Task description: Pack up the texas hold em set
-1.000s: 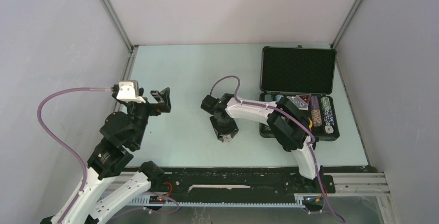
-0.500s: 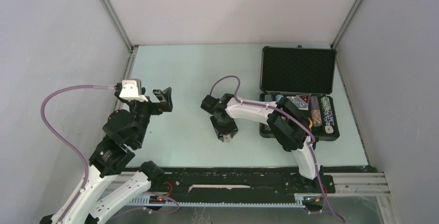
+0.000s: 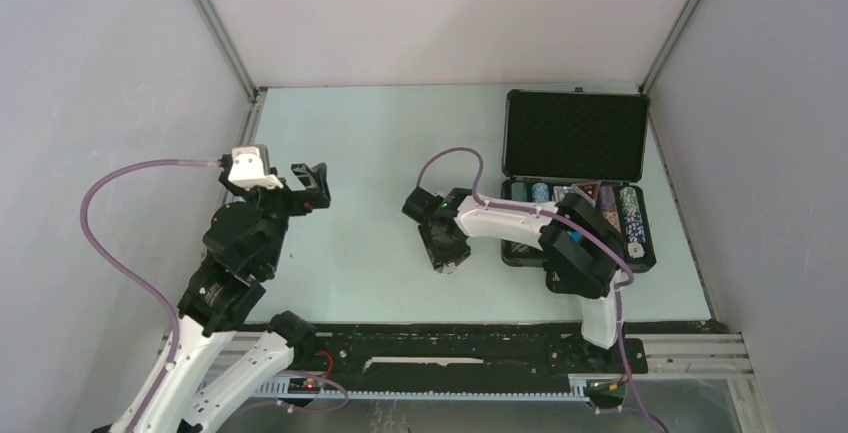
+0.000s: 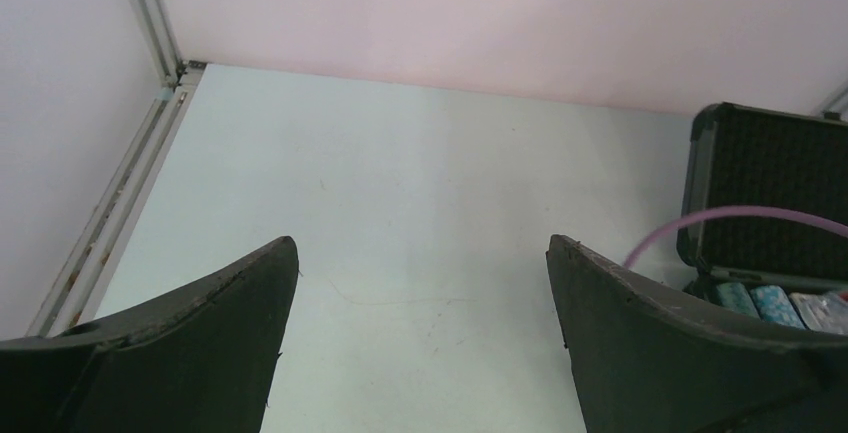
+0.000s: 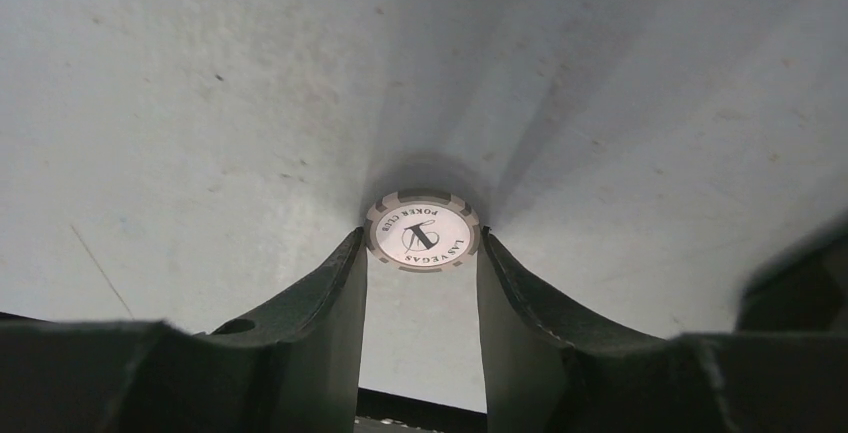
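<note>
The black hard case (image 3: 575, 138) lies open at the back right of the table, its foam lid raised and chip rows (image 3: 620, 215) in its tray. It also shows in the left wrist view (image 4: 770, 193). My right gripper (image 5: 422, 236) points down at the table centre (image 3: 447, 263), its fingertips closed on the edges of a white poker chip (image 5: 422, 232) printed "Poker Club Las Vegas". Whether the chip is off the table cannot be told. My left gripper (image 4: 422, 253) is open and empty above the table's left side (image 3: 310, 185).
A purple cable (image 3: 455, 168) loops over the right arm. Metal frame rails (image 3: 215, 33) run along the grey walls. A black strip (image 3: 450, 338) runs along the near table edge.
The right arm has shifted a little to the right with the gripper staying down at the table. The left gripper has swung slightly.
</note>
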